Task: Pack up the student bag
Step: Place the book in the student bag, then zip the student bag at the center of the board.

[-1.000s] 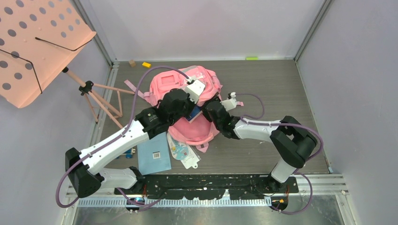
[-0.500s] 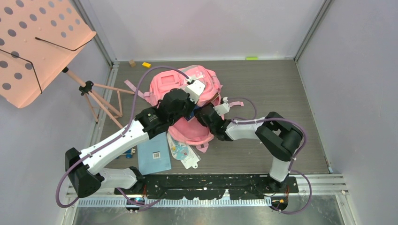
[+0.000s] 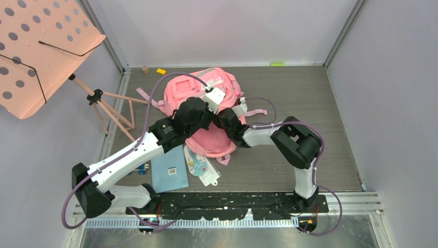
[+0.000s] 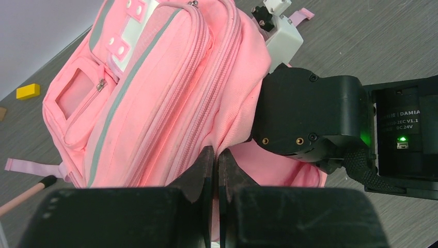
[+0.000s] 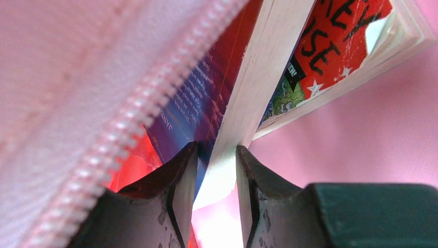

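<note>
**Operator:** Report the container's location.

**Technician:** The student bag lies on the table, directly beneath both wrists. Its front pocket and a grey strip lie beyond the left hand, to the left of its fingertips.

**Operator:** Contents?

**Technician:** A book sits inside the opening, just past the zipper. It has a cream page block and a dark blue cover with small print.

**Operator:** Right hand state?

**Technician:** The right hand is inside the bag. Its fingers are closed on the book, one on each face, at the edge nearest the hand.

**Operator:** Left hand state?

**Technician:** Fingers pressed together, pinching a fold of pink fabric at the rim of the opening. The right wrist housing sits just right of those fingertips.

**Operator:** Items outside the container?

**Technician:** Behind the left hand, toward the arm bases, a blue booklet and a white package lie flat on the table. The package is just beside the bag's near edge.

**Operator:** What can't you confirm?

**Technician:** In the overhead view both sets of fingertips are hidden under the wrists. A red cover with black lettering shows beyond the right finger, its title cut off. I cannot tell whether it belongs to the gripped book or to a second one. Fabric hides the rest of the compartment.
</note>
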You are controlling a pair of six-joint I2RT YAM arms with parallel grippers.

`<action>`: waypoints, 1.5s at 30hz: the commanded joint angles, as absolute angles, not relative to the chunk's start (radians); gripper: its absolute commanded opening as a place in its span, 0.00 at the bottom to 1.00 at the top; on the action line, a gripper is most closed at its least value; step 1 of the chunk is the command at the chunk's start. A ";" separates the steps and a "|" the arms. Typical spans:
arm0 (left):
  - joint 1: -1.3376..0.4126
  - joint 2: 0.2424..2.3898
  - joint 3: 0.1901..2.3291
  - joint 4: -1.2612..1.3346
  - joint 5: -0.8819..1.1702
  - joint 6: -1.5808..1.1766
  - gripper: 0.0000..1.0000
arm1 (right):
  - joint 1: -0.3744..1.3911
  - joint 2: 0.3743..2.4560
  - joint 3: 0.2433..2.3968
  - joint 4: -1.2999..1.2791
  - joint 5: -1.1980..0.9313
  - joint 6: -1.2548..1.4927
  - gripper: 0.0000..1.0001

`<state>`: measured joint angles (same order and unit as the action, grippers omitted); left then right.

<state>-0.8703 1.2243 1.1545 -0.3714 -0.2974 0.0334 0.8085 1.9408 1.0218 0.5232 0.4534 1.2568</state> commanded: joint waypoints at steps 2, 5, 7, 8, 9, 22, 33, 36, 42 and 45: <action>-0.885 1.204 1.188 -0.295 -0.264 0.006 0.00 | 0.770 1.841 0.969 0.618 0.535 1.153 0.48; -0.884 1.225 1.204 -0.296 -0.265 -0.038 0.00 | 0.770 1.753 0.902 0.566 0.537 1.113 0.57; -0.882 1.260 1.225 -0.298 -0.261 -0.066 0.00 | 0.769 1.671 0.828 0.504 0.550 1.098 0.63; -0.882 1.278 1.239 -0.300 -0.252 -0.080 0.00 | 0.769 1.617 0.810 0.466 0.558 1.095 0.68; -0.882 1.298 1.253 -0.302 -0.244 -0.094 0.00 | 0.767 1.563 0.770 0.447 0.564 1.089 0.70; -0.885 1.629 1.453 -0.198 -0.194 -0.276 0.00 | 0.703 0.901 0.501 -0.040 0.649 0.953 0.84; -0.900 1.888 1.708 -0.192 -0.191 -0.279 0.17 | 0.701 0.553 0.589 -0.372 0.637 0.750 0.87; -0.896 1.835 1.665 -0.219 -0.190 -0.236 0.58 | 0.701 0.554 0.616 -0.388 0.571 0.737 0.87; -0.874 1.592 1.469 -0.295 -0.160 -0.224 0.89 | 0.701 0.607 0.668 -0.396 0.466 0.681 0.86; -0.836 1.460 1.358 -0.328 -0.110 -0.232 0.94 | 0.701 0.662 0.705 -0.374 0.386 0.637 0.85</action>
